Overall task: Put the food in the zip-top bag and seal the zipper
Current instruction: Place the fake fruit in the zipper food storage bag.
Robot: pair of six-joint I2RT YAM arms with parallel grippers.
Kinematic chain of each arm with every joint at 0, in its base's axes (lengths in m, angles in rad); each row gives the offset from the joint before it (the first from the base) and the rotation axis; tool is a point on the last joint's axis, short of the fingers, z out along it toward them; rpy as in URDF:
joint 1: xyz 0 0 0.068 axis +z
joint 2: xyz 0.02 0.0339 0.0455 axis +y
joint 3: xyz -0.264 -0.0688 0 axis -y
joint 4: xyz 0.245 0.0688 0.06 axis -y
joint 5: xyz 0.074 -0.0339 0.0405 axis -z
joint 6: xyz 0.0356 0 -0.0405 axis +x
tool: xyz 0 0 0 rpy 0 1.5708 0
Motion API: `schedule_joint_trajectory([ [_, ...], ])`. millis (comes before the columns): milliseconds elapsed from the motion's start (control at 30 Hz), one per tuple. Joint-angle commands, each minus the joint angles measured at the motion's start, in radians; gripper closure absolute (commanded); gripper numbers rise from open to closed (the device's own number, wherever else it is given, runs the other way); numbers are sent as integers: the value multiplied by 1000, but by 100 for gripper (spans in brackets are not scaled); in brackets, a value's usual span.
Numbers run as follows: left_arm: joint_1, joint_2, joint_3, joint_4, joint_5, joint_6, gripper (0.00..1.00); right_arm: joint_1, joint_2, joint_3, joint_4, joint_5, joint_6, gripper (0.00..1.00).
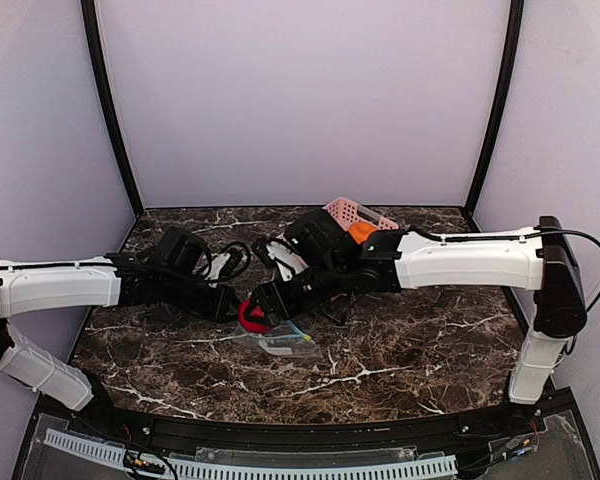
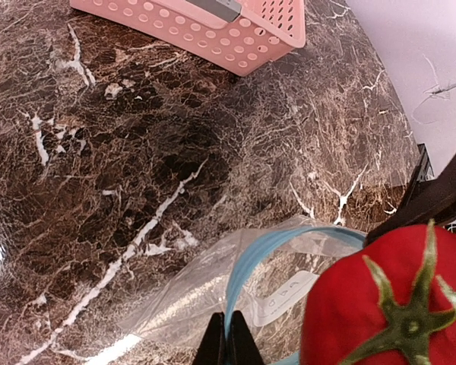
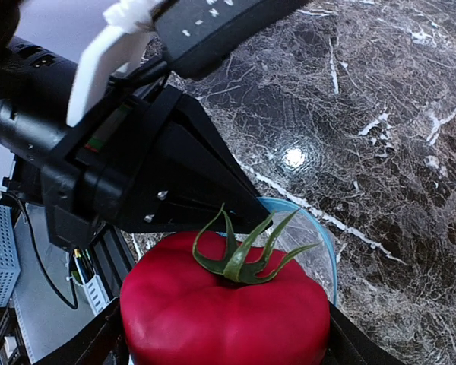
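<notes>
A red toy tomato (image 3: 224, 312) with a green stem, one piece of the food, sits between the jaws of my right gripper (image 3: 226, 342), which is shut on it. It hangs right at the mouth of the clear zip-top bag (image 2: 184, 295), over the table's middle (image 1: 250, 318). My left gripper (image 2: 229, 340) is shut on the bag's teal-blue zipper (image 2: 252, 262) and holds the mouth open in an arch (image 3: 324, 232). The bag (image 1: 286, 341) lies on the marble with its white label (image 2: 289, 296) showing. The orange food (image 1: 362, 232) sits in the pink basket, behind the right arm.
A pink slotted basket (image 1: 352, 213) stands at the back of the dark marble table (image 1: 400, 350), also at the top of the left wrist view (image 2: 213, 26). Both arms meet at the table's middle. Grey walls enclose the back and sides.
</notes>
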Motion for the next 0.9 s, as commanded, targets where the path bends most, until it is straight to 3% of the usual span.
schedule_joint_trajectory([
  [0,3,-6,-28,30,11,13,99,7,25,-9,47,41,46,43],
  [233,4,-9,-41,43,27,14,99,15,60,-3,11,124,88,44],
  [867,3,-78,-27,42,14,19,99,49,162,135,-316,329,99,45],
])
